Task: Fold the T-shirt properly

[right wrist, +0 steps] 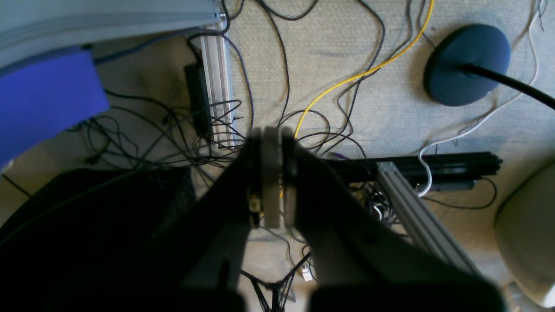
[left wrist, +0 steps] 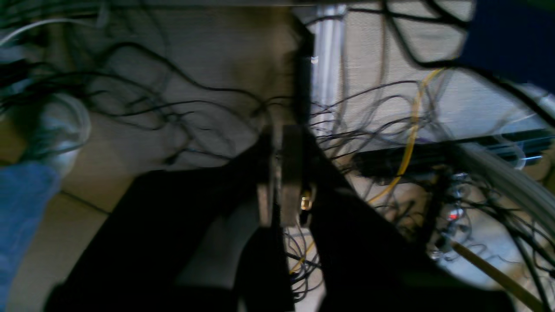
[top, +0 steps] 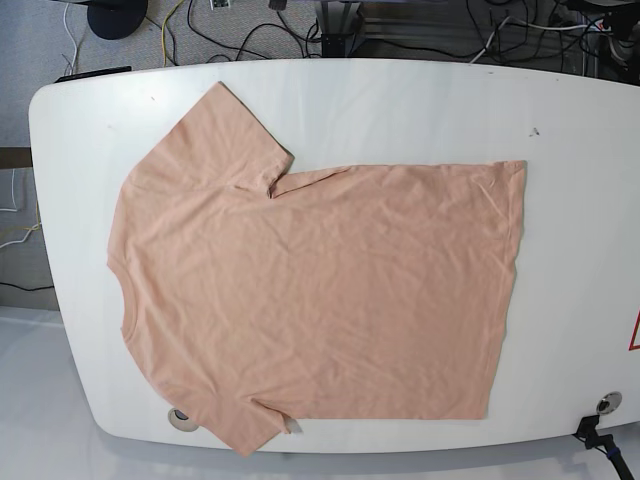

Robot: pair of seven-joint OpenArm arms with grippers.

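Observation:
The peach T-shirt (top: 310, 290) lies flat and unfolded on the white table (top: 400, 100) in the base view, collar at the left, hem at the right, both sleeves spread. Neither arm shows in the base view. My left gripper (left wrist: 284, 173) shows in the left wrist view, jaws pressed together, empty, hanging over the floor and cables. My right gripper (right wrist: 273, 173) shows in the right wrist view, jaws also together and empty, above the floor. The shirt is not in either wrist view.
Tangled cables, including a yellow one (right wrist: 347, 80), cover the carpet below. Aluminium frame rails (right wrist: 217, 86) and a dark round stand base (right wrist: 468, 65) stand on the floor. A blue panel (right wrist: 43, 99) sits at the left.

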